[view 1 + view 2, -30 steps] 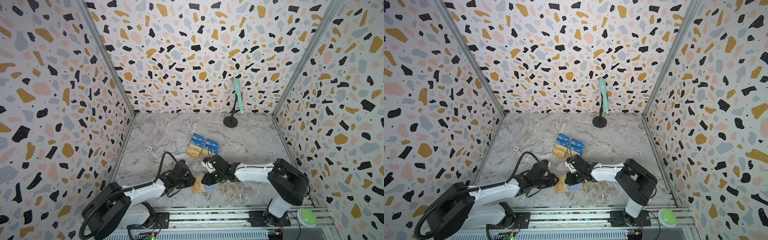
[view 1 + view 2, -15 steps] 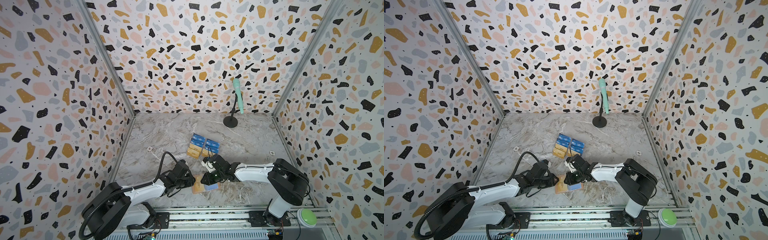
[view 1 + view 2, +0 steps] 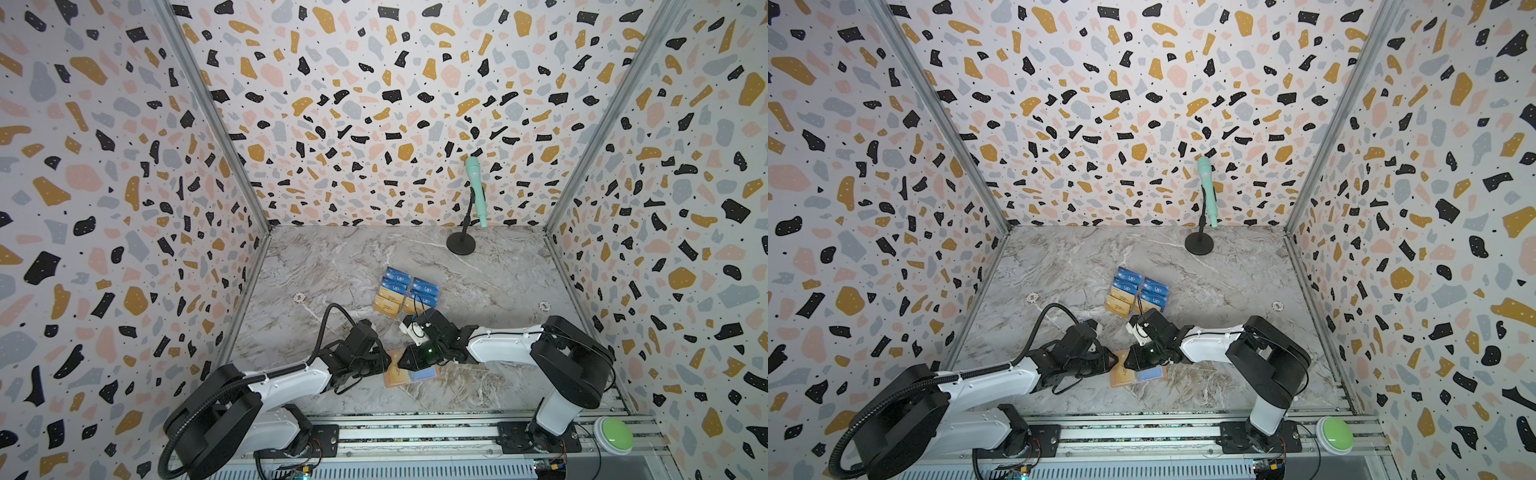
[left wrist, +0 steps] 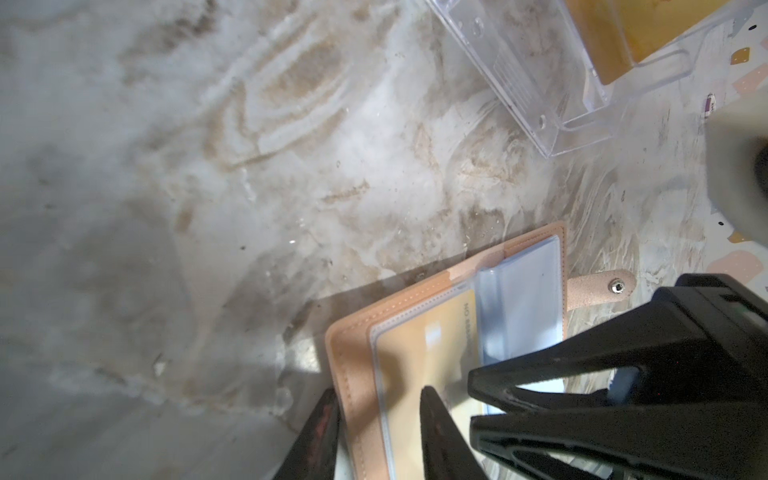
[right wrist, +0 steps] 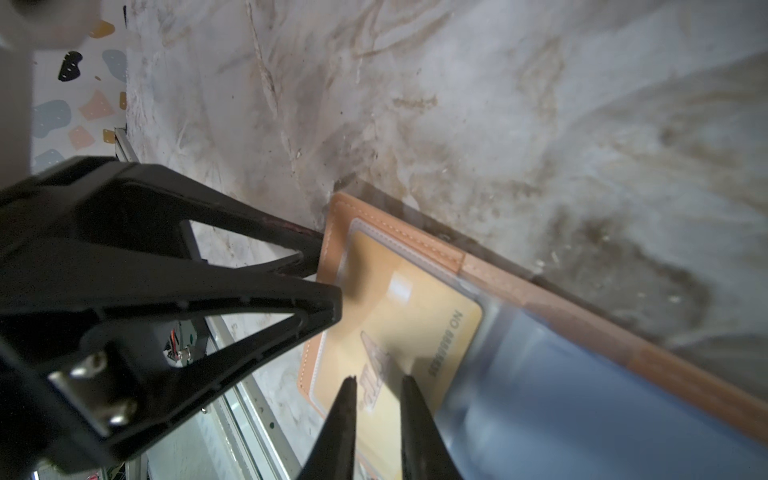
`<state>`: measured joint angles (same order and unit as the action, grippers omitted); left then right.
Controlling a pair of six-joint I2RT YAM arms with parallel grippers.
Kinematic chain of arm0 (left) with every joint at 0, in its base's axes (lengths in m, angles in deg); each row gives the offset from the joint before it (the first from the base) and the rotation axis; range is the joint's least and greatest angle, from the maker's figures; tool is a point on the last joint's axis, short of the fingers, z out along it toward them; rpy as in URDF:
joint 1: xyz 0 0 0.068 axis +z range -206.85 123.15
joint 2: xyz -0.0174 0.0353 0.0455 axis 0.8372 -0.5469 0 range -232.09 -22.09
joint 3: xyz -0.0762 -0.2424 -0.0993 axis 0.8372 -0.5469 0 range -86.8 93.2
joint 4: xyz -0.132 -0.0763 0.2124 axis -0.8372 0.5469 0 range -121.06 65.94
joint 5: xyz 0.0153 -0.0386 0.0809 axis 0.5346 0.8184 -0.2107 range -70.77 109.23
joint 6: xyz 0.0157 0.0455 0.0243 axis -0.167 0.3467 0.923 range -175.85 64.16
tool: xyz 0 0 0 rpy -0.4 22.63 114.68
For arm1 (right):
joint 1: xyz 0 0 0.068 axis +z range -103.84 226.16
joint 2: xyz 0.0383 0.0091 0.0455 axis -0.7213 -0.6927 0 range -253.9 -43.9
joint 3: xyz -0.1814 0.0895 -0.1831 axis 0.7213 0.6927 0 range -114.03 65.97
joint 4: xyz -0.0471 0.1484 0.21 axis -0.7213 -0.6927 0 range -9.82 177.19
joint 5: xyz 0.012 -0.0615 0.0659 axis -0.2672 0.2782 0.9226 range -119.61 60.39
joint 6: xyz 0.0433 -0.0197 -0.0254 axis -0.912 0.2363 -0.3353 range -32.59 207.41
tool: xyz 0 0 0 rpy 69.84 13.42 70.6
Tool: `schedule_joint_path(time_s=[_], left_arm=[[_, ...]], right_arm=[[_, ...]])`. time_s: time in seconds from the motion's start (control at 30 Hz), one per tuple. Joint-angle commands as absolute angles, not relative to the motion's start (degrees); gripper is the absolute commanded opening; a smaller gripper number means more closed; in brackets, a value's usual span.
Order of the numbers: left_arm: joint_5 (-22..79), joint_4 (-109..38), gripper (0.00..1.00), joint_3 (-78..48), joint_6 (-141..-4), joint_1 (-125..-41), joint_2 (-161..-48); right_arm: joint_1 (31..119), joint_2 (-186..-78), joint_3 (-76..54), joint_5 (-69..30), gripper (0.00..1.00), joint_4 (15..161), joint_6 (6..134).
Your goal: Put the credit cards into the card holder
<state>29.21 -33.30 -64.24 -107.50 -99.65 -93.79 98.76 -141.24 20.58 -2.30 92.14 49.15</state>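
The card holder [image 3: 390,383] lies open on the marble floor near the front, salmon-pink with its snap tab [image 4: 602,289] out to one side. A gold credit card [image 5: 415,332] sits in one clear sleeve and no card in the other, only its pale-blue film. My left gripper [image 4: 376,395] is open and straddles the holder's outer edge [image 4: 353,345]; one fingertip [image 4: 428,399] rests on the gold card's sleeve. My right gripper [image 5: 378,378] hovers over the gold card with its jaws a narrow gap apart and nothing between them. In both top views the two grippers [image 3: 384,363] [image 3: 405,361] meet over the holder.
A clear acrylic stand [image 3: 405,291] with several blue and gold cards stands just behind the grippers, close to the right wrist. A mint microphone [image 3: 476,191] on a black base [image 3: 461,243] is at the back. A green button [image 3: 613,434] sits on the front rail.
The right gripper's jaws have parted slightly. Both arms and the card holder stay where they were.
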Motion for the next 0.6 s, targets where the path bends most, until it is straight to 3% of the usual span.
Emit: schedule_joint_path(time_s=[0.0,0.13,0.57], left_arm=[[29.4,-33.2,0.35,-63.8,-106.9,-99.4,-93.7],[29.3,-33.3,0.35,-64.0,-106.9,-99.5,-93.5],[29.5,-33.5,0.35,-63.8,-106.9,-99.4,-94.1]], right_arm=[[98.6,-139.7,19.3,-4.9,0.22,88.7,49.9],[99.7,-139.1,18.6,-8.3,0.29,86.4,51.1],[100.6,-140.5,19.0,-4.5,0.29,89.7,49.8]])
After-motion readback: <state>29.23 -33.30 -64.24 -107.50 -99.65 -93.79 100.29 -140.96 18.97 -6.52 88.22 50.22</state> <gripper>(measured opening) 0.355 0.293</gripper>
